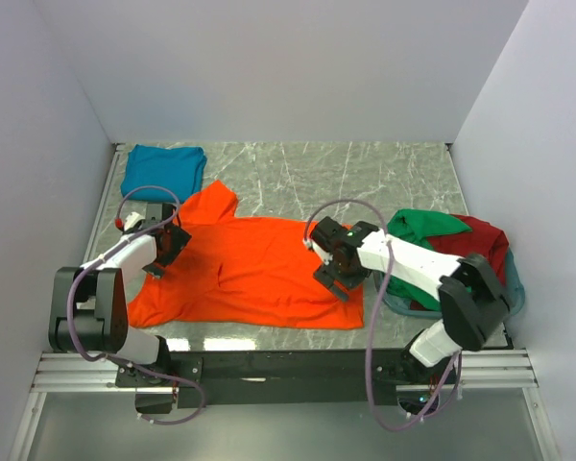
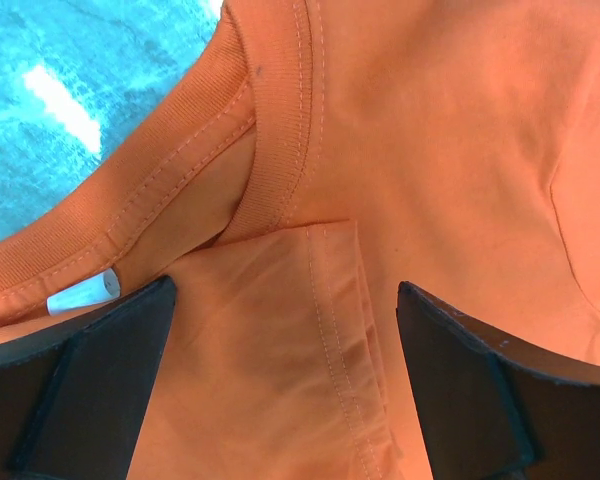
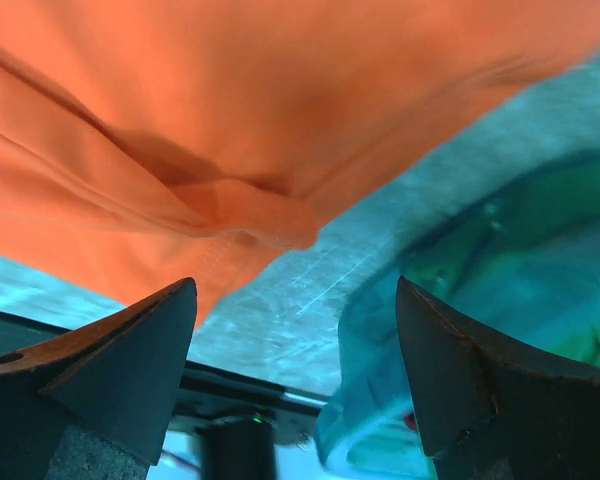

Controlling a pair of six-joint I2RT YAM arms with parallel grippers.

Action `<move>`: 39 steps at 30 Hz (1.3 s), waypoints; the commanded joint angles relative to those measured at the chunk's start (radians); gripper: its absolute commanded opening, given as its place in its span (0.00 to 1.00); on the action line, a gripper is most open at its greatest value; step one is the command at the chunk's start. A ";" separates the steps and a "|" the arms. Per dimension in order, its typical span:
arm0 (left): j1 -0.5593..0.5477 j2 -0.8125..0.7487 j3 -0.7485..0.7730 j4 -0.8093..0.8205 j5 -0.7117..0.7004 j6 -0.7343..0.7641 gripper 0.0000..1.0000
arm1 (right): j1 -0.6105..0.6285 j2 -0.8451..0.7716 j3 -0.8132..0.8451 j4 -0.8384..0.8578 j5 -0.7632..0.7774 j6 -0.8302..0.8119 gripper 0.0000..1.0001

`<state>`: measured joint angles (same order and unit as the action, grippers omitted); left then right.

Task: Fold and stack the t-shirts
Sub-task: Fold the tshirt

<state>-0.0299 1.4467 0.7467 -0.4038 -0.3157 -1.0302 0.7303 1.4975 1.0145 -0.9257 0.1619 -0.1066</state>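
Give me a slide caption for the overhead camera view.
Left hand and right hand, both open, over the spread orange t-shirt; teal t-shirt in the far-left corner.

Robot lab cell, plain white partition walls, marble-patterned tabletop, metal mounting rail in front

The orange t-shirt, far-left teal t-shirt, and right-side green t-shirt and dark red t-shirt were all plain.
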 commanded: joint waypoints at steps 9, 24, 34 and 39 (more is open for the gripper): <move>0.027 0.044 0.006 0.031 -0.019 0.039 1.00 | -0.022 0.092 -0.030 0.163 -0.030 -0.165 0.80; 0.050 0.060 0.011 0.030 -0.028 0.038 1.00 | -0.046 0.130 -0.011 0.078 -0.082 -0.058 0.00; 0.051 0.044 0.017 0.014 -0.049 0.021 0.99 | -0.055 0.113 0.137 -0.107 -0.091 0.034 0.00; 0.051 0.027 0.025 0.014 -0.040 0.027 0.99 | -0.143 0.102 0.130 -0.105 -0.117 0.019 0.01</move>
<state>0.0116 1.4818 0.7658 -0.3630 -0.3397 -1.0069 0.6456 1.6371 1.1275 -0.9810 0.0517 -0.0944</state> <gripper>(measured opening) 0.995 0.030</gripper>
